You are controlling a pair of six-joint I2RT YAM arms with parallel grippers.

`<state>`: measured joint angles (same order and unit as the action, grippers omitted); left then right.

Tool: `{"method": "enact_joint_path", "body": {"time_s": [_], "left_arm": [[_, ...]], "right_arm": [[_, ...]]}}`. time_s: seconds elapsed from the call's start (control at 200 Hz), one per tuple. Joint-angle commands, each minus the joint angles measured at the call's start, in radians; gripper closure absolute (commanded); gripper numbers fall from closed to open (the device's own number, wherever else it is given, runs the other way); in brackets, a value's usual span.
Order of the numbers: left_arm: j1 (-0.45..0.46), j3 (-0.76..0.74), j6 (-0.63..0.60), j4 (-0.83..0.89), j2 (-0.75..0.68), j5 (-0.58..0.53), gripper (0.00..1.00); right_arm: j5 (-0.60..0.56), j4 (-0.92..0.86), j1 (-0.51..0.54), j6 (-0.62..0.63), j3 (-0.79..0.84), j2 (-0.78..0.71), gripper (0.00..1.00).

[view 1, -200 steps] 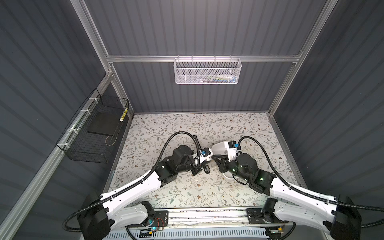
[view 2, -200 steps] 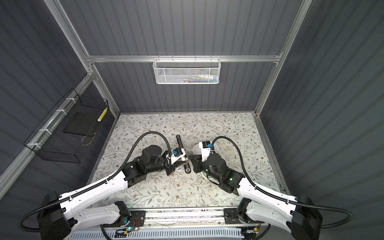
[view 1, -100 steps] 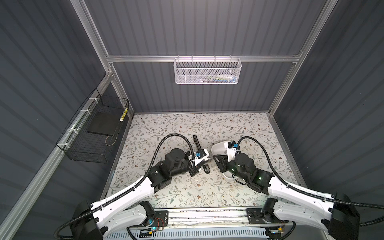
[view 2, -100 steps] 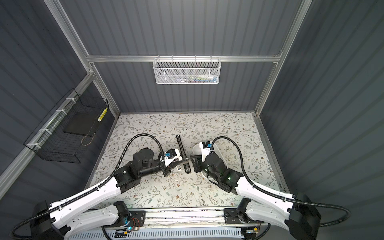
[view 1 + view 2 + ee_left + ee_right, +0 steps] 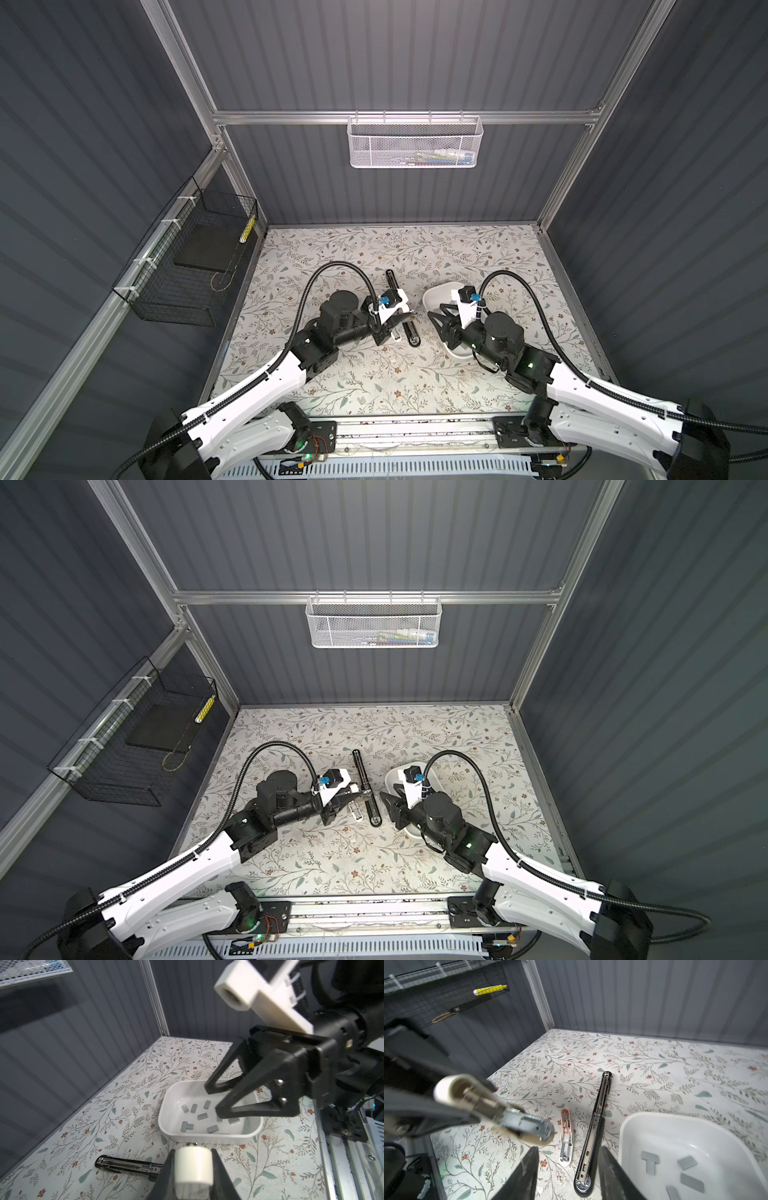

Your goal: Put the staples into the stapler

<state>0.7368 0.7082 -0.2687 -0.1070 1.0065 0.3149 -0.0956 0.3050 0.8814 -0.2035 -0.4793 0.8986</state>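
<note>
- I see the left gripper [image 5: 193,1159] clamped on a small white stapler [image 5: 494,1109], its fingers pressed against the stapler's two sides. It holds the stapler off the floral table [image 5: 374,374].
- In the right wrist view a grey metal part sticks out of the white stapler's body. That part is blurred, so I cannot tell whether any staples sit in it.
- My right gripper [image 5: 215,1098] has its two black fingers spread apart with nothing between them.
- In the left wrist view the right gripper's fingertips hang over a white tray [image 5: 207,1139]. They do not touch the tray or its contents.
- The staples [image 5: 202,1115] lie loose on the tray floor as short grey strips, scattered at different angles. Two of them meet in a T shape.
- The tray rests on the table to the right of centre in both top views, partly under the right arm.
- A long black stapler [image 5: 593,1132] lies opened out flat on the table between the two grippers, just beside the tray's left side.
- A small pink and white stapler [image 5: 566,1136] lies opened flat just beside the black one, on the side away from the tray.
- In a top view the left gripper's tip reaches across the middle of the black stapler, and the white stapler is hard to make out there.
</note>
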Motion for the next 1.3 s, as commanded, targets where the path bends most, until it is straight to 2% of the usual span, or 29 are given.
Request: {"method": "enact_joint_path", "body": {"time_s": [0.0,0.08,0.205,0.32,0.375,0.46,0.805,1.061,1.296], "left_arm": [[-0.055,-0.009,0.013,-0.053,0.021,0.145,1.0],[-0.074,-0.011,-0.02,-0.062,0.037,0.222,1.0],[-0.076,0.002,-0.06,-0.034,0.043,0.329,1.0],[-0.076,0.0,-0.078,-0.028,0.035,0.4,1.0],[-0.076,0.003,-0.088,-0.019,0.034,0.425,1.0],[-0.076,0.004,-0.099,-0.014,0.034,0.454,1.0],[-0.076,0.023,-0.13,0.002,0.051,0.566,1.0],[-0.074,0.021,-0.132,0.003,0.049,0.585,1.0],[-0.074,0.017,-0.13,-0.003,0.043,0.602,1.0]], "right_arm": [[0.12,0.081,-0.002,0.224,0.022,-0.004,0.33],[0.225,0.105,-0.005,0.288,0.045,-0.006,0.21],[0.344,0.077,-0.01,0.356,0.046,-0.008,0.15],[0.421,0.034,-0.02,0.389,0.035,-0.012,0.14],[0.504,0.024,-0.033,0.396,0.033,-0.013,0.14],[0.558,0.009,-0.051,0.4,0.028,-0.013,0.17],[0.599,-0.033,-0.065,0.399,0.009,-0.021,0.28],[0.581,-0.042,-0.065,0.389,-0.052,0.055,0.29],[0.572,-0.041,-0.066,0.382,-0.085,0.094,0.38]]}}
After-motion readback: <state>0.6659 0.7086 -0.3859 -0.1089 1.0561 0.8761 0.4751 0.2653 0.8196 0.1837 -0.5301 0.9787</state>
